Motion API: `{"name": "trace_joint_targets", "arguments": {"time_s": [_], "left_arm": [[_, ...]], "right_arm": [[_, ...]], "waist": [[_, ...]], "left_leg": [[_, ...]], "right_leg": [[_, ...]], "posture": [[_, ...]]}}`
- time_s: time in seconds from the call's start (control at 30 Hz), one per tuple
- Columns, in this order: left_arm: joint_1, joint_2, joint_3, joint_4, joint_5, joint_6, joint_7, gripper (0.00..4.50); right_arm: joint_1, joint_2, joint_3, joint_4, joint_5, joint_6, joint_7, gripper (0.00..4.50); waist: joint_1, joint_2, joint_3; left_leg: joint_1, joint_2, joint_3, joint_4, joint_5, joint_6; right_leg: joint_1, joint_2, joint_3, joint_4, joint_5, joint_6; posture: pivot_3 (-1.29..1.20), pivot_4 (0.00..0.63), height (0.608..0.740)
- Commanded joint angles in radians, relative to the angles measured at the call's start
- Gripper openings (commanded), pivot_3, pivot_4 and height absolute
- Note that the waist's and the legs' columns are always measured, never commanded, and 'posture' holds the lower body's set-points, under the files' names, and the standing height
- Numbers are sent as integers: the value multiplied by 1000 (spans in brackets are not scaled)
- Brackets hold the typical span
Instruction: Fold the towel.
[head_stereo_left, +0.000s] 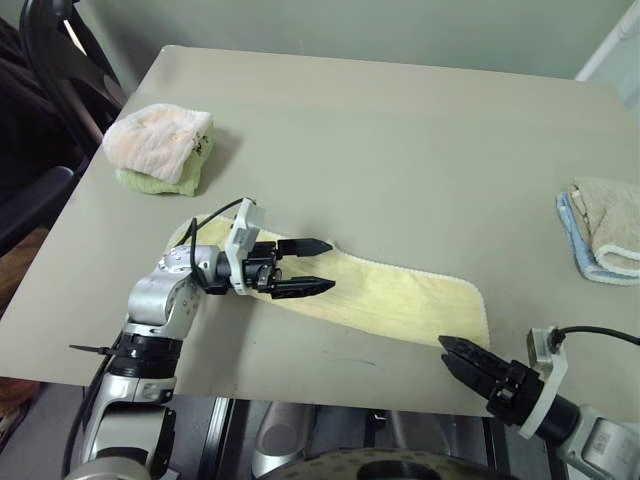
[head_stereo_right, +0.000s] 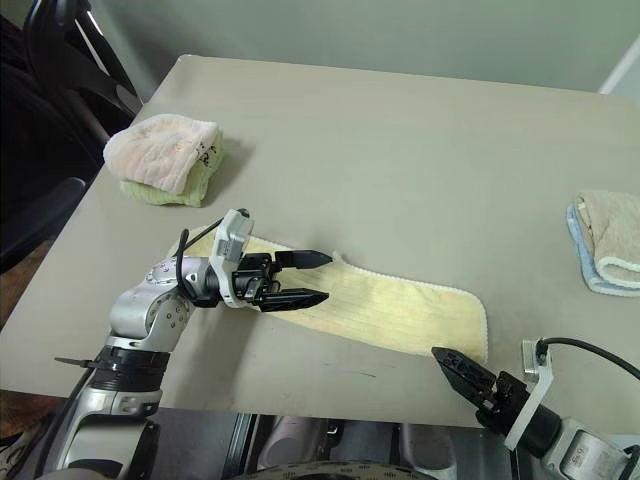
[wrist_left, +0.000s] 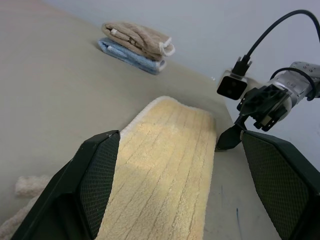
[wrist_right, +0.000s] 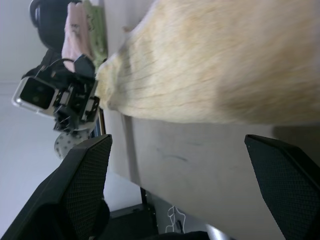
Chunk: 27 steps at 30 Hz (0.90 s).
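Note:
The pale yellow towel (head_stereo_left: 400, 295) lies flat and stretched out on the grey table (head_stereo_left: 400, 130), running from left to right near the front edge. My left gripper (head_stereo_left: 330, 265) hovers over the towel's left part, pointing to the right along it, open with nothing between its fingers (wrist_left: 95, 175). At the table's front edge, just off the towel's right end, my right gripper (head_stereo_left: 450, 352) points towards the towel. It is open and holds nothing; its fingers (wrist_right: 80, 185) stand wide apart in the right wrist view, where the towel (wrist_right: 215, 70) lies ahead.
A pink-and-white folded towel over a green one (head_stereo_left: 160, 145) sits at the table's far left. A beige folded towel with blue cloth (head_stereo_left: 605, 230) lies at the right edge. A dark chair (head_stereo_left: 40, 100) stands beside the table's left side.

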Motion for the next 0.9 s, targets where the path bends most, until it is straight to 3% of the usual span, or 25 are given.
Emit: {"name": "trace_joint_targets", "arguments": {"time_s": [0.03, 0.77, 0.9], "left_arm": [[1, 2, -4, -20, -2, -24, -7, 4173], [1, 11, -14, -24, 7, -53, 1, 4173], [-4, 7, -18, -49, 1, -38, 21, 4205]], "right_arm": [[3, -17, -15, 30, 21, 39, -5, 4500], [-155, 103, -133, 163, 21, 45, -123, 4500], [-140, 89, -131, 160, 21, 64, -126, 3662]], "waist": [[0, 0, 0], [-2, 0, -1], [-1, 0, -1]], "left_leg": [[0, 0, 0, 0, 0, 0], [0, 0, 0, 2, -3, 7], [-1, 0, 0, 2, -4, 7]], "right_leg": [[0, 0, 0, 0, 0, 0], [2, 0, 1, 0, 1, 0], [2, 0, 1, -1, 1, 0]], "posture": [[0, 150, 733], [0, 150, 733], [0, 150, 733]]}}
